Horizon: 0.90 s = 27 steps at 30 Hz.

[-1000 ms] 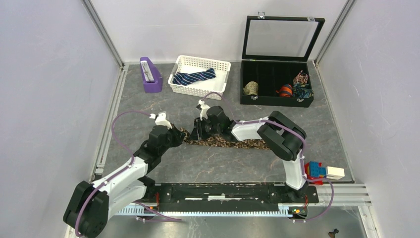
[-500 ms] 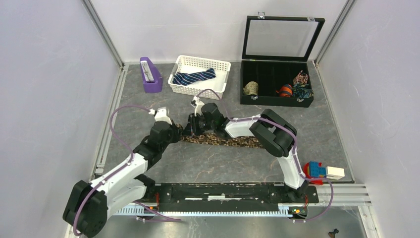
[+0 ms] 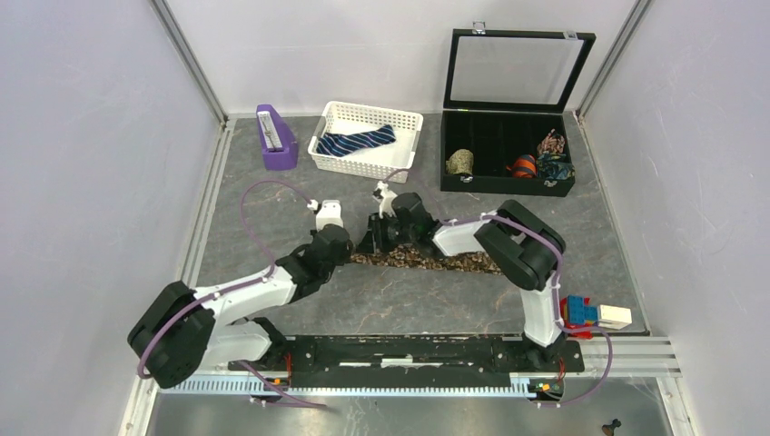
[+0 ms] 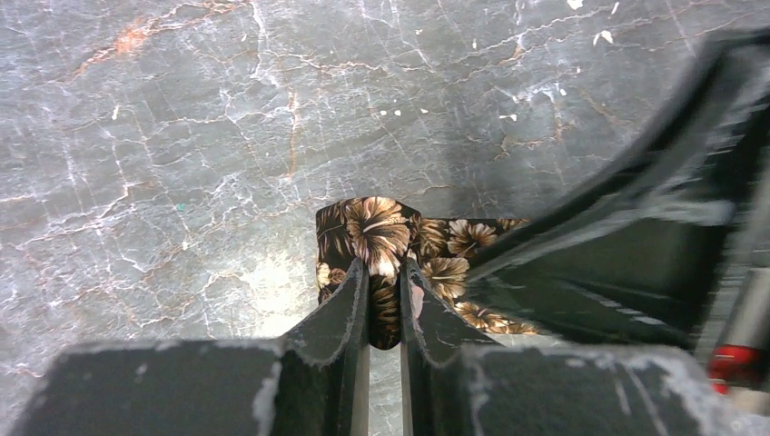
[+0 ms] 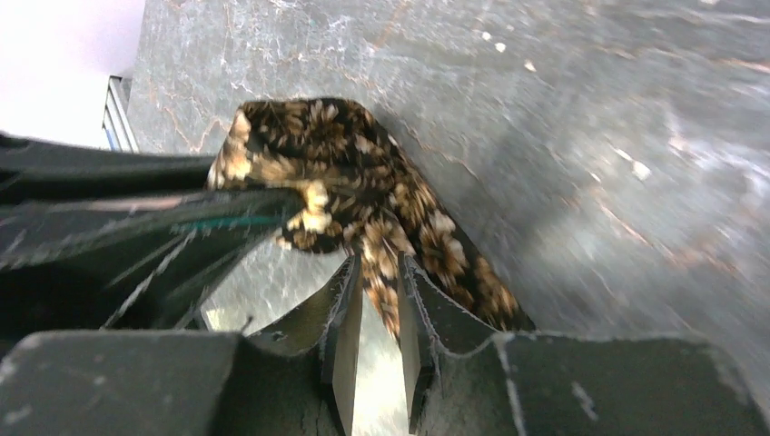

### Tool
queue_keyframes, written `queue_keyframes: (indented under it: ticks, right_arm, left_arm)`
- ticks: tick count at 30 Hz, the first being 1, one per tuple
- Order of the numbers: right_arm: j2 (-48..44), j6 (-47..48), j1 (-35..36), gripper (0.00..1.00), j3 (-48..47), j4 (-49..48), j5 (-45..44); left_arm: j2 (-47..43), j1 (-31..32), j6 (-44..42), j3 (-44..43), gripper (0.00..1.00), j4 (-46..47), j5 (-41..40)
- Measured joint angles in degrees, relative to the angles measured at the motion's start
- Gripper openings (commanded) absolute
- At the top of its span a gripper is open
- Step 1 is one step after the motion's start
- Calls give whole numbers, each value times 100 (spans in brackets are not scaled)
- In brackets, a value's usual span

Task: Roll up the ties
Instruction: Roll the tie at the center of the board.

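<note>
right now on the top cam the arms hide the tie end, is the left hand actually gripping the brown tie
observer: Yes. The left wrist view shows the left hand shut on the folded end of the brown tie.
operator: and the right hand
observer: The right hand is part open at the tie's edge close by, seen in its own wrist view.
operator: is it a tight roll
observer: No, it looks like one loose hump of fabric standing off the table.

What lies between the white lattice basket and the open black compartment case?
Nothing: the top view shows bare grey marbled table between the white lattice basket and the open black compartment case.
</note>
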State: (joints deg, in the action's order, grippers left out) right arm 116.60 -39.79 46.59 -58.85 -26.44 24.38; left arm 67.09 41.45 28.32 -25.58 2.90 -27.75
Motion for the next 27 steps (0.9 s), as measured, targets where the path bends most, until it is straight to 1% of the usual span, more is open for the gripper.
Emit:
queue_keyframes:
  ticks: [6, 10, 13, 19, 27]
  right_arm:
    - [-841, 208, -369, 28, 662, 96, 46]
    - [-1255, 356, -520, 27, 782, 195, 57]
    - [-1456, 452, -562, 27, 828, 225, 59]
    - [-1539, 544, -651, 27, 966, 260, 61]
    - [-1672, 603, -925, 28, 1322, 402, 55]
  left_arm:
    - [267, 304, -83, -96, 2, -31, -522]
    - [452, 481, -170, -275, 2, -120, -761]
    - [492, 638, -254, -494, 3, -400, -975]
    - [459, 686, -485, -813, 4, -726, -1113]
    - [490, 708, -619, -822, 4, -933, -1287]
